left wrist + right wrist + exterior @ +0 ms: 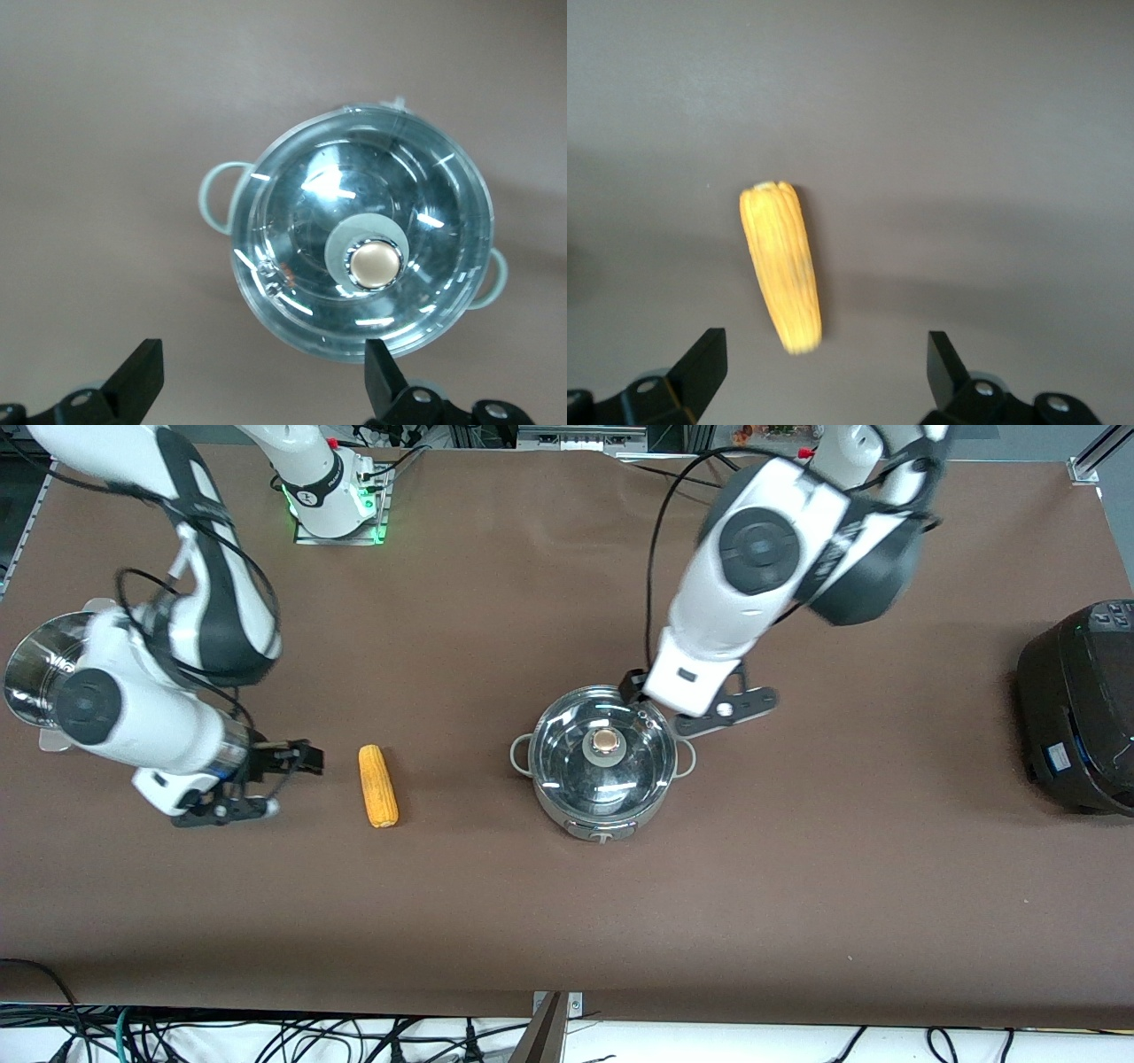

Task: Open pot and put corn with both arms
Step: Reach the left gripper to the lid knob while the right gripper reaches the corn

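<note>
A brown table (567,921) is seen from above, with 2 white robot arms reaching in from the top edge.

Near the middle of the table stands the pot (602,766), round and shiny, with 2 grey-green loop handles. Its clear glass lid (567,748) is on, topped by a knob (606,741), so the pot is closed.

The left gripper (682,701) hangs over the rim of the pot that lies farther from the front camera. Its jaws are spread wide and hold nothing. In the left wrist view the lid (292,230) and knob (374,263) sit just ahead of the 2 black fingertips (142,367), off to one side of the gap. This placement suggests the arm is lining up to take the knob and lift the lid, but needs to centre itself first.

The corn (378,786) lies flat on the table, well apart from the pot, toward the right arm's end. Its length runs toward the front camera.

The right gripper (266,784) is well above the table just beside the corn, not touching it. Its jaws are also fully open and empty. The right wrist view shows the corn (782,266) ahead of the open fingertips (707,363), likely so the jaws can close across its narrow width.

A steel steamer (40,669) sits partly hidden under the right arm. A black cooker (1081,708) stands at the left arm's end.
</note>
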Controlling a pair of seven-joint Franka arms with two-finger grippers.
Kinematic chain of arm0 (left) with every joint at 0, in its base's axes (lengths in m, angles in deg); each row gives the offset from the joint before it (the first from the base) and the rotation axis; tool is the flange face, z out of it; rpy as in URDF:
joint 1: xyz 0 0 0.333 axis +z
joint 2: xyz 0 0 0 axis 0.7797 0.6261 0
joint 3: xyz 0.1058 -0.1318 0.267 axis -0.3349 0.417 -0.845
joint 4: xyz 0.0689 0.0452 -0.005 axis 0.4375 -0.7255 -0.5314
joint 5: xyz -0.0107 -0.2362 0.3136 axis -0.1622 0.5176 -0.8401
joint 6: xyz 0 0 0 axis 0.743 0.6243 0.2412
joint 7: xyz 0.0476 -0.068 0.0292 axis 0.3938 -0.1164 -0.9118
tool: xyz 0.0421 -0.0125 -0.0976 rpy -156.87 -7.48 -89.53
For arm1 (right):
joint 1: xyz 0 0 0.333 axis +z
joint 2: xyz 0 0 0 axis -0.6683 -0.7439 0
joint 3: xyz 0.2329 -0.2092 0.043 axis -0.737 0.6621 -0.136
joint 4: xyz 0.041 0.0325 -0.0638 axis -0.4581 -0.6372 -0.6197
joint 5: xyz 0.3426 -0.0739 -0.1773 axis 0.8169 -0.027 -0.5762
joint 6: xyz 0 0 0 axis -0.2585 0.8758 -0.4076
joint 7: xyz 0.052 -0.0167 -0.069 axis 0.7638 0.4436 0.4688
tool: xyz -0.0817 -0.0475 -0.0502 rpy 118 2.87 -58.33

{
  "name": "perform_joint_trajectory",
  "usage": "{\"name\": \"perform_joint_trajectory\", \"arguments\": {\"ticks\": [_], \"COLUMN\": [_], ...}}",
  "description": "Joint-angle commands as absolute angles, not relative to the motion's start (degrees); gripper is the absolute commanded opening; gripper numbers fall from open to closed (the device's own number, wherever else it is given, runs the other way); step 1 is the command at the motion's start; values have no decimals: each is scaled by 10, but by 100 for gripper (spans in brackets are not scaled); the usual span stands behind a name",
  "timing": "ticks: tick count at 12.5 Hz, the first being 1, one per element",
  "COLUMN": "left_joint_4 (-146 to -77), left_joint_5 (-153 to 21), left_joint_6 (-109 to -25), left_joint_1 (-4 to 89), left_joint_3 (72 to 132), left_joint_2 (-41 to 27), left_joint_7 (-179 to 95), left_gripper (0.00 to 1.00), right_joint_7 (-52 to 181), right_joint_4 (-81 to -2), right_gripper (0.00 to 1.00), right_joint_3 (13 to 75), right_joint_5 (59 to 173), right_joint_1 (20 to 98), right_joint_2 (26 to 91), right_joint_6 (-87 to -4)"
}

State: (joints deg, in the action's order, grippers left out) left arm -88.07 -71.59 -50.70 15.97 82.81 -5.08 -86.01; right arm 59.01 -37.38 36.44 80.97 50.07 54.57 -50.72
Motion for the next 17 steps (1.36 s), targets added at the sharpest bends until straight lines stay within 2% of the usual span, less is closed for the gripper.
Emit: {"name": "perform_joint_trajectory", "arguments": {"ticks": [1,3,6,9,12,17], "left_joint_4": [-853,-850,-841,-841,-841,-841], "left_joint_5": [-747,-748,-749,-749,-750,-750], "left_joint_6": [-551,-589,-594,-613,-630,-631], "left_joint_1": [120,107,103,107,110,112], "left_joint_3": [819,819,817,815,815,815], "left_joint_2": [6,31,46,52,66,70], "left_joint_7": [-856,-847,-788,-776,-775,-743], "left_gripper": [100,100,100,99,98,89], "right_joint_7": [592,592,626,658,659,657], "right_joint_4": [-433,-457,-500,-505,-530,-531], "right_gripper": [100,100,100,100,100,100], "right_joint_3": [366,366,367,368,368,367], "right_joint_5": [778,774,771,771,771,774], "right_joint_1": [534,550,549,544,544,544], "right_joint_2": [544,537,520,509,498,485], "right_joint_6": [-597,-638,-725,-742,-796,-805]}}
